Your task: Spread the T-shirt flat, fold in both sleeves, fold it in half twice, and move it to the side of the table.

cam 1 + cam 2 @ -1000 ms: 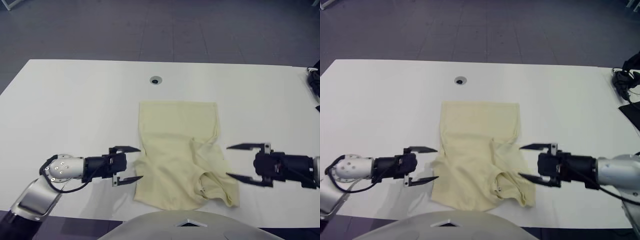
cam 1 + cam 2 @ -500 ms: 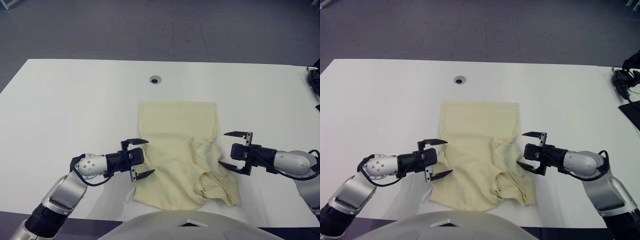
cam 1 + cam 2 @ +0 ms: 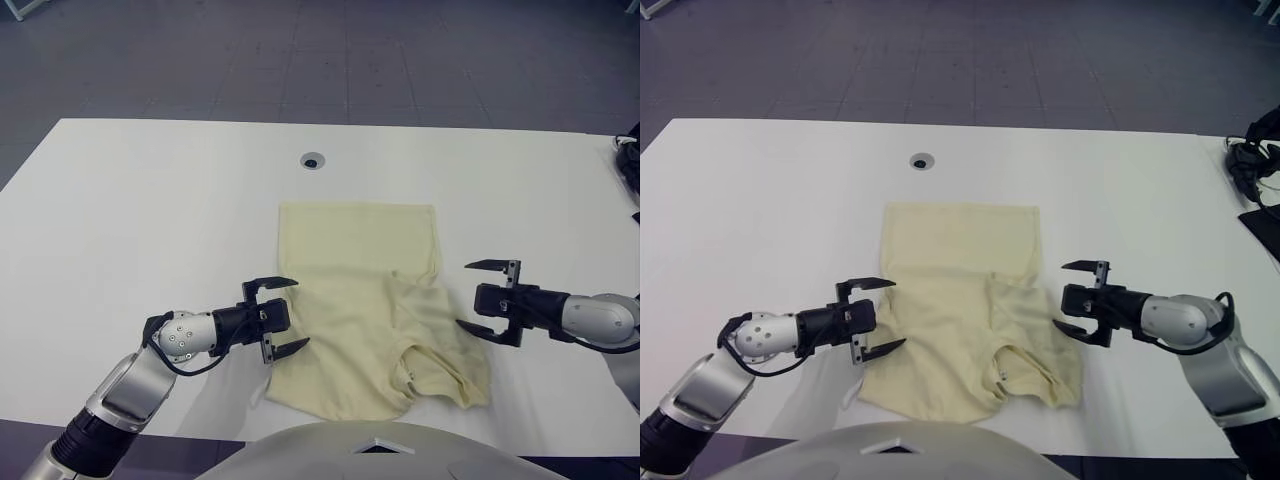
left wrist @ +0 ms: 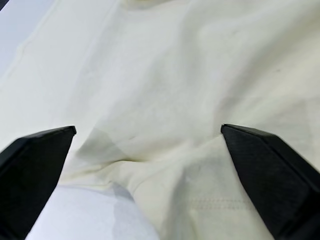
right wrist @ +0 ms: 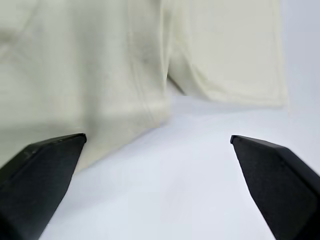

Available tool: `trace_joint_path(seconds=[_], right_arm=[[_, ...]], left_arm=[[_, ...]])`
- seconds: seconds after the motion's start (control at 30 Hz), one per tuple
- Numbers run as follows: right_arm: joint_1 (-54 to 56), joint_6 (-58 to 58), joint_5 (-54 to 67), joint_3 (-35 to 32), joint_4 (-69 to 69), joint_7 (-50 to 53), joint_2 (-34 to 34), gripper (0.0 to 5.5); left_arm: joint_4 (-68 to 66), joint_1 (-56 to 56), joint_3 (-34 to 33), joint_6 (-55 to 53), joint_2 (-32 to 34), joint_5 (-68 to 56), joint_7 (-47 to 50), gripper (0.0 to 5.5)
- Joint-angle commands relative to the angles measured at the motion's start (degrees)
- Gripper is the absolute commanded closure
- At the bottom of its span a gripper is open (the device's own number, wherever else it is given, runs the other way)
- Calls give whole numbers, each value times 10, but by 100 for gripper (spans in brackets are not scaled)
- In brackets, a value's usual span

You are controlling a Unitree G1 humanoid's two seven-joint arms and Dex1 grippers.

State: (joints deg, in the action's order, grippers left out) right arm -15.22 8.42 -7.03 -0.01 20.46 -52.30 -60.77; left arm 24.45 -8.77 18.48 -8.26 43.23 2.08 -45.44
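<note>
While left gripper (image 3: 298, 312) holds position at T-shirt (image 3: 350, 250) left edge, jaws apart, right gripper (image 3: 465, 295), jaws also apart, has retreated outward; crumpled right side spread slightly. Flattening incomplete.

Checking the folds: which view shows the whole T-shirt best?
Left eye view: the whole T-shirt lies in frame. The right eye view matches; each wrist view gives a close patch of its edge.

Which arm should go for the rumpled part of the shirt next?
Right, probably. The right gripper is open beside the rumpled fold of the shirt; the left gripper sits at the flatter opposite edge.
</note>
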Motion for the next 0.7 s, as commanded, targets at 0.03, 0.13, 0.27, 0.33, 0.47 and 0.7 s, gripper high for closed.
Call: trace_joint_path(seconds=[0.03, 0.13, 0.27, 0.33, 0.47, 0.7], right_arm=[[-38, 42, -6, -15, -21, -45, -45, 12], [-64, 82, 13, -55, -2, -71, -65, 12], [-107, 134, 29, -106, 33, -104, -79, 12], [-129, 148, 30, -129, 44, -115, -79, 12], [-130, 157, 45, -152, 49, -134, -76, 12], [-12, 211, 123, -157, 63, -116, -44, 12]], left_arm=[[-18, -11, 4, -13, 8, 33, 8, 10], [-20, -6, 1, -12, 10, 33, 9, 10], [-20, -3, -5, -11, 11, 32, 10, 10], [-18, -3, -6, -10, 11, 33, 10, 10], [-11, -9, -14, -14, 11, 34, 17, 10], [-1, -7, -18, 2, 8, 26, 12, 10]])
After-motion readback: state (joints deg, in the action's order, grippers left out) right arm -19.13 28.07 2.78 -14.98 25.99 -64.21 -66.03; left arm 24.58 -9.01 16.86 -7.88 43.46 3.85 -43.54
